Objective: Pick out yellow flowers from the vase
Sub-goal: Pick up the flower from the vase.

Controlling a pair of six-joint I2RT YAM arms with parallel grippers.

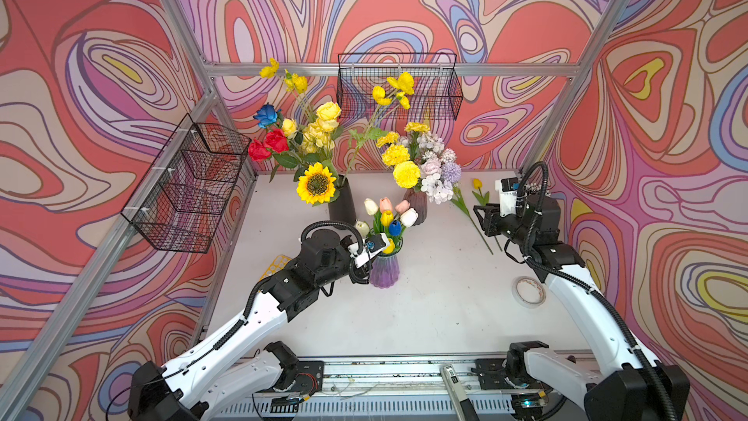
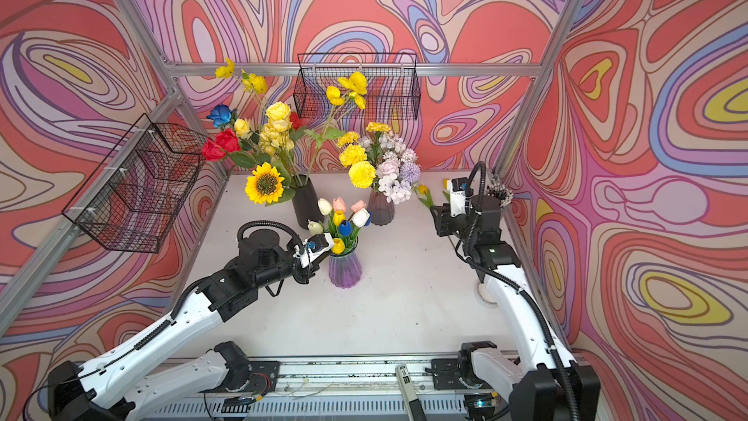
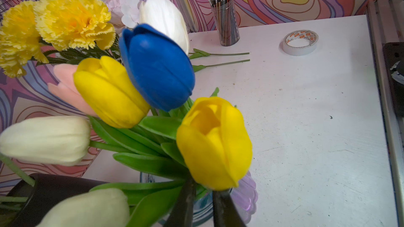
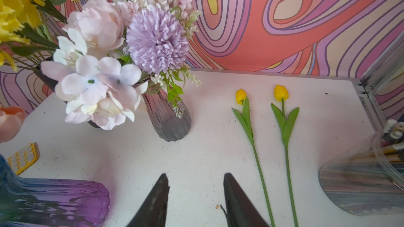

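The purple vase point(image 1: 384, 273) point(image 3: 244, 193) holds white, pink, blue and yellow tulips. My left gripper point(image 1: 382, 247) point(image 3: 203, 189) reaches in at its rim, jaws close together right under a yellow tulip point(image 3: 214, 143) point(image 2: 338, 245), slightly open around its stem. A second yellow tulip point(image 3: 109, 92) point(image 1: 386, 218) stands higher in the bunch. Two yellow tulips point(image 4: 240, 96) point(image 4: 281, 92) lie on the table at the right. My right gripper point(image 1: 481, 210) point(image 4: 196, 177) hovers open and empty beside them. A sunflower point(image 1: 316, 184) and yellow roses fill the black vase point(image 1: 342, 204). Yellow marigolds point(image 1: 406, 174) stand in the grey vase point(image 1: 417, 204).
A tape roll point(image 1: 528, 291) lies at the right, under the right arm. A clear jar of brushes point(image 4: 360, 182) stands in the back right corner. Wire baskets hang on the left wall point(image 1: 190, 184) and back wall point(image 1: 398, 87). A yellow stencil point(image 1: 275, 267) lies beneath the left arm.
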